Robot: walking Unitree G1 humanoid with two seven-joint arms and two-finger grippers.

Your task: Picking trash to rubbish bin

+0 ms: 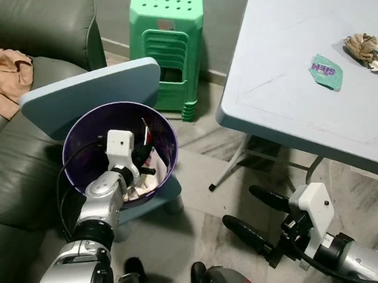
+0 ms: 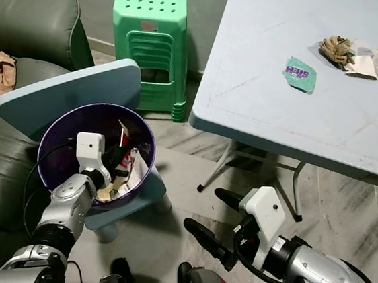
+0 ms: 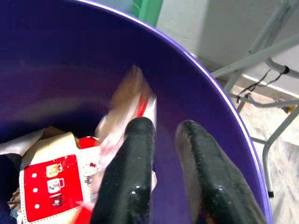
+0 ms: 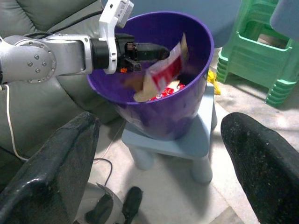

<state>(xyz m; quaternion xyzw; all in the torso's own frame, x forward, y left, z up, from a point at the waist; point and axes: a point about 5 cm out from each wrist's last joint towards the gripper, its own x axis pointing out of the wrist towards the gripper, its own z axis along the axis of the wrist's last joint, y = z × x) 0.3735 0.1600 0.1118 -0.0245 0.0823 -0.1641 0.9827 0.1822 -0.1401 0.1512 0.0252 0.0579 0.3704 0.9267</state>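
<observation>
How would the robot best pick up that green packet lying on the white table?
The green packet lies flat on the table, so a pincer would probably come straight down and pinch across its narrow width, perhaps at the slightly raised near edge. The open right pincer is nearest.

Green sofa (image 1: 14, 153), stools (image 1: 172, 42), table (image 1: 292, 97)

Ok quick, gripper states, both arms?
Left gripper: over the purple bin, slightly open, a red-and-white wrapper blurred at its fingertips.
Right gripper: open, empty, at about table height.

Glossy purple plastic bin (image 1: 81, 143), matt green plastic stool (image 1: 172, 42).
</observation>
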